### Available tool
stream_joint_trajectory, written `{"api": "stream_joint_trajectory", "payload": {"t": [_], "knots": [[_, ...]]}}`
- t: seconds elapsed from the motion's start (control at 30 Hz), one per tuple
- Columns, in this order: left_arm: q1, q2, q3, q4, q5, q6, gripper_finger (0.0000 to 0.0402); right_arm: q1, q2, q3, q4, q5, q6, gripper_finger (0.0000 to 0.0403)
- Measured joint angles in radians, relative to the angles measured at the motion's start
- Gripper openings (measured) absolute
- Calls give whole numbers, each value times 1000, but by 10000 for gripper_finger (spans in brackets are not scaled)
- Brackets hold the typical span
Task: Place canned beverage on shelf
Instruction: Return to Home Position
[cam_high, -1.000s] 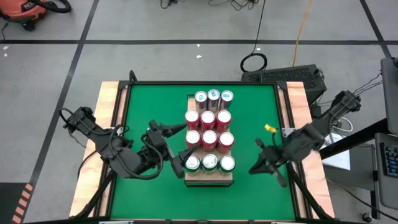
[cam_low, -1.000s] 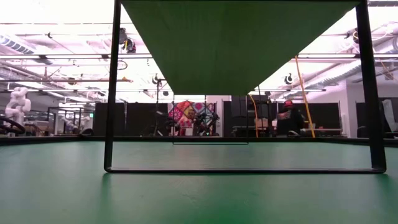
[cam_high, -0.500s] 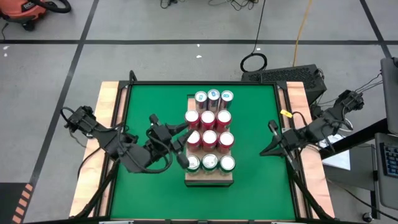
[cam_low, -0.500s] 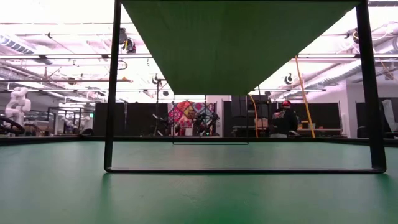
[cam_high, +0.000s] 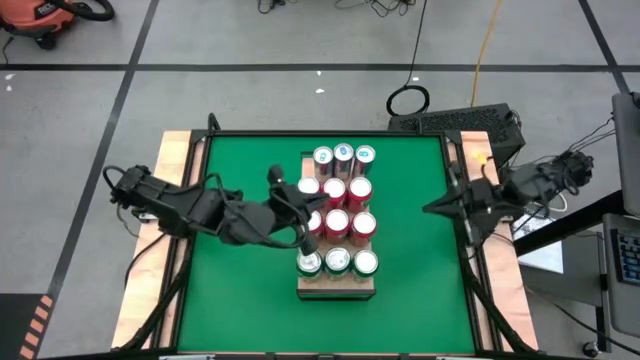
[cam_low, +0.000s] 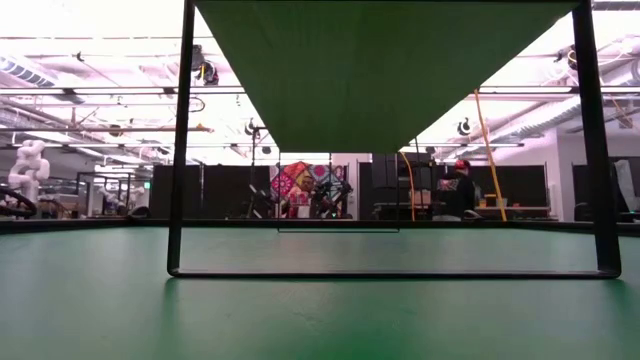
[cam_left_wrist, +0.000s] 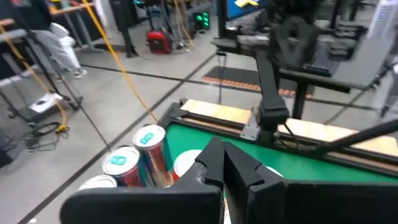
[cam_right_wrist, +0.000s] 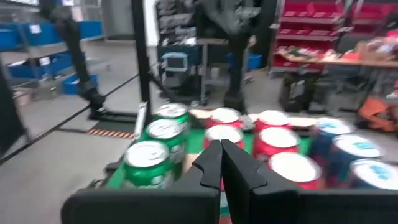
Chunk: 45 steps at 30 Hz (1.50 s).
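Note:
The shelf (cam_high: 337, 291), a pale wooden block, lies mid-table and carries several upright cans: blue ones (cam_high: 343, 155) in the far row, red ones (cam_high: 336, 208) in the middle, green ones (cam_high: 338, 262) in the near row. My left gripper (cam_high: 312, 215) is shut and hovers over the left column of red cans, pointing toward the table's right; its closed fingertips (cam_left_wrist: 221, 163) show above the red cans. My right gripper (cam_high: 430, 209) is shut at the table's right edge, pointing back at the cans (cam_right_wrist: 221, 158). The low view shows neither gripper.
Bare green tabletop (cam_high: 240, 290) lies on both sides of the shelf. Narrow wooden strips (cam_high: 178, 190) edge the table left and right. Beyond the far edge lie cables and a dark box (cam_high: 470, 122) on the floor. A person (cam_low: 462, 185) is far off in the room.
My left gripper has drawn away from the near-left red can, shut, and swung toward the far edge over the red cans. My right gripper has pulled back from the green surface to the table's right edge, rising a little. The cans stay put.

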Motion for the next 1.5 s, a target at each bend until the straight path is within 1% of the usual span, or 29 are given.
{"api": "stream_joint_trajectory", "payload": {"t": [0.17,0.27,0.33,0.5,0.6,0.77,0.83,1.03,1.13,1.33,1.5], "knots": [[25,-4,-10,-18,59,6,1,-48,-46,0,-42,0,-67,0],[36,-35,-58,-18,101,0,0,-61,-64,-13,-45,-1,-91,0],[38,-62,-97,-17,109,-1,0,-65,-76,-22,-43,-3,-102,0],[38,-156,-227,-5,108,-25,0,-65,-117,-78,-46,-7,-107,0],[40,-233,-326,1,108,-33,0,-65,-152,-117,-42,-32,-102,0],[26,-388,-516,58,108,-52,0,-64,-211,-183,-30,-34,-120,0],[21,-448,-580,57,107,-55,0,-64,-237,-212,-19,-33,-130,0],[20,-579,-726,85,99,-53,0,-64,-298,-328,48,-45,-107,0],[18,-630,-796,103,100,-54,0,-64,-320,-380,108,-60,-100,0],[16,-713,-932,173,105,-54,0,-65,-333,-448,166,-59,-100,0],[16,-756,-1022,240,106,-46,0,-64,-339,-482,167,-59,-63,0]]}}
